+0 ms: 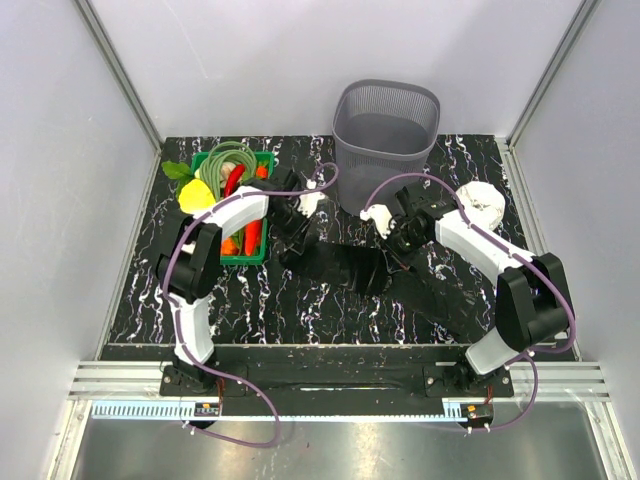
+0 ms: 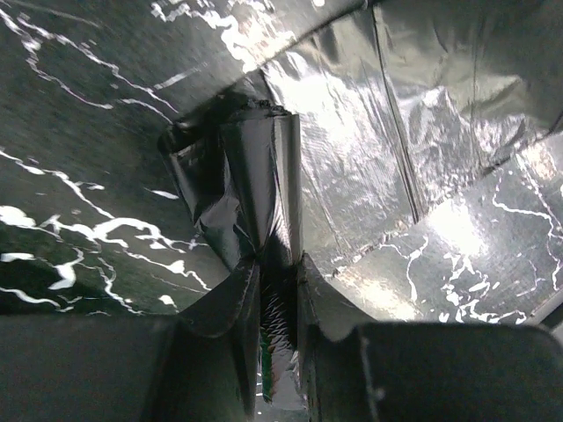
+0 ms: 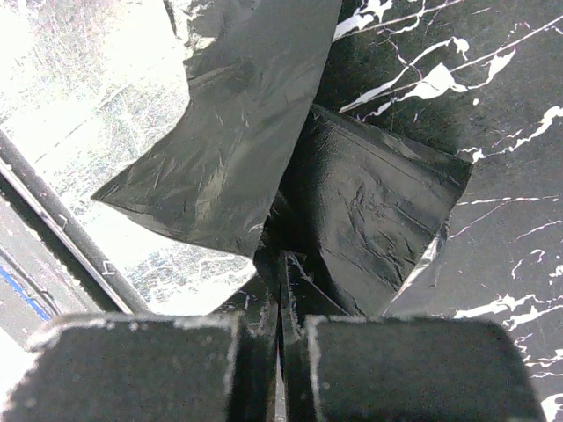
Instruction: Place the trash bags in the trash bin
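- green crate (image 1: 243,260) far left, holds vegetables (image 1: 232,182): red pepper, carrots, a yellow one, leafy greens
- left gripper (image 2: 280,281) clamped on a fold of the black trash bag (image 1: 345,265)
- bag lies crumpled on the table (image 1: 300,310), in front of the upright trash bin (image 1: 390,160), outside it
- right gripper (image 3: 281,290) pinched tight on the bag's other end
- white roll (image 1: 483,203) far right on table
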